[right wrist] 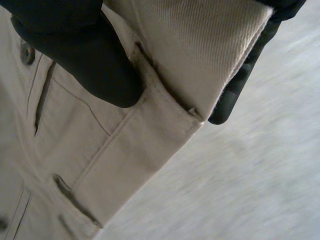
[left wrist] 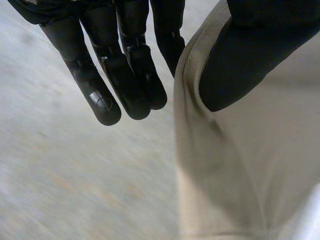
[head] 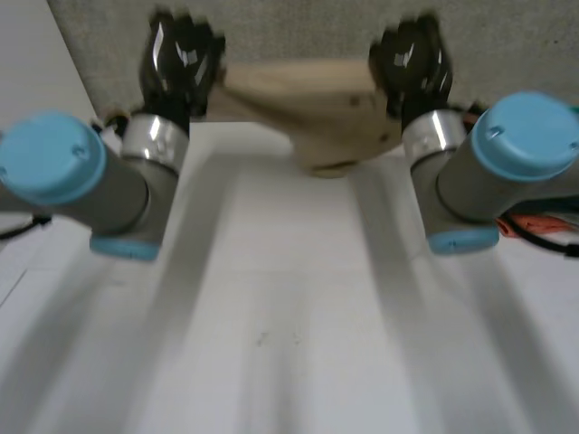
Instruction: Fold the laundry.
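Beige trousers (head: 312,113) hang stretched between my two hands beyond the table's far edge. My left hand (head: 181,59) pinches one end of the cloth. In the left wrist view its fingers (left wrist: 125,75) point down beside the cloth's edge and the thumb (left wrist: 250,55) presses on the trousers (left wrist: 240,165). My right hand (head: 412,59) grips the other end. In the right wrist view the thumb (right wrist: 75,50) lies on the waistband (right wrist: 150,135) and the fingers (right wrist: 240,85) sit behind it. A pocket slit and a button (right wrist: 27,52) show near the thumb.
The white table (head: 289,298) stretches toward me between the two arms. Grey carpet (head: 298,32) lies beyond its far edge, under the hands and the hanging cloth.
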Tool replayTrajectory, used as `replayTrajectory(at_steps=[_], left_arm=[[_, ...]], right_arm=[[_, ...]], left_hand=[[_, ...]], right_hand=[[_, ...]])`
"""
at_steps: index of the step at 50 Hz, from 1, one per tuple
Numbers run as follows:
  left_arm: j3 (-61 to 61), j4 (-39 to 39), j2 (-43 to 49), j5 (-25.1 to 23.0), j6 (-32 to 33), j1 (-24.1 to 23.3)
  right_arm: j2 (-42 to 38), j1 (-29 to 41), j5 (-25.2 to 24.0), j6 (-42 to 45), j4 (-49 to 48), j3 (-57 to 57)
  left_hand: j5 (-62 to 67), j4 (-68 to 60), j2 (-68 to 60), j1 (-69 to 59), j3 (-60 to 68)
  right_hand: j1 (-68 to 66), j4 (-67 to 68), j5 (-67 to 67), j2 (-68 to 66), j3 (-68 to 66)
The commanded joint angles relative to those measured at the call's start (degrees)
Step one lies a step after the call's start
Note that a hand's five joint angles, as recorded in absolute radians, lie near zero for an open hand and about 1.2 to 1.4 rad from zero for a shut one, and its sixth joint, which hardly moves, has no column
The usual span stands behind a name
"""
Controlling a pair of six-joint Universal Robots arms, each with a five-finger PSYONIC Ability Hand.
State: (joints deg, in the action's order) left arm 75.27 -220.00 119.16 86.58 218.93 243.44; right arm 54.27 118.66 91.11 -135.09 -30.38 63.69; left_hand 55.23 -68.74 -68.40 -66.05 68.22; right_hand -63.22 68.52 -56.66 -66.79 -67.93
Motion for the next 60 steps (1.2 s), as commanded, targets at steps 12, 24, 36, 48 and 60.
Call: replayTrajectory(at_steps=[12,24,36,48,60], left_arm=[[26.5,17.2,-13.2,0.5,0.0,-3.2],[29.8,55.7,-36.5,-0.4,0.2,-6.0],[19.5,55.5,-12.3,0.7,0.9,-6.7],[-23.8,42.3,4.8,7.6,5.5,-6.3],[-24.7,5.3,-1.8,5.5,11.3,-5.2]], right_arm=[[7.6,1.3,3.5,-2.2,34.8,11.2],[27.8,1.1,1.6,-1.2,65.0,19.8],[12.2,0.6,0.7,0.4,60.5,19.1],[8.0,1.2,7.8,-0.1,35.3,-6.6],[10.3,1.8,4.0,5.3,-3.5,-8.1]], left_hand=[[14.8,-11.3,-11.6,-13.9,11.8],[14.8,-11.3,-11.6,-13.9,11.8],[14.8,-11.3,-11.6,-13.9,11.8],[14.8,-11.3,-11.6,-13.9,11.8],[14.8,-11.3,-11.6,-13.9,11.8]], right_hand=[[-16.8,11.5,-13.3,-13.2,-12.1],[-16.8,11.5,-13.3,-13.2,-12.1],[-16.8,11.5,-13.3,-13.2,-12.1],[-16.8,11.5,-13.3,-13.2,-12.1],[-16.8,11.5,-13.3,-13.2,-12.1]])
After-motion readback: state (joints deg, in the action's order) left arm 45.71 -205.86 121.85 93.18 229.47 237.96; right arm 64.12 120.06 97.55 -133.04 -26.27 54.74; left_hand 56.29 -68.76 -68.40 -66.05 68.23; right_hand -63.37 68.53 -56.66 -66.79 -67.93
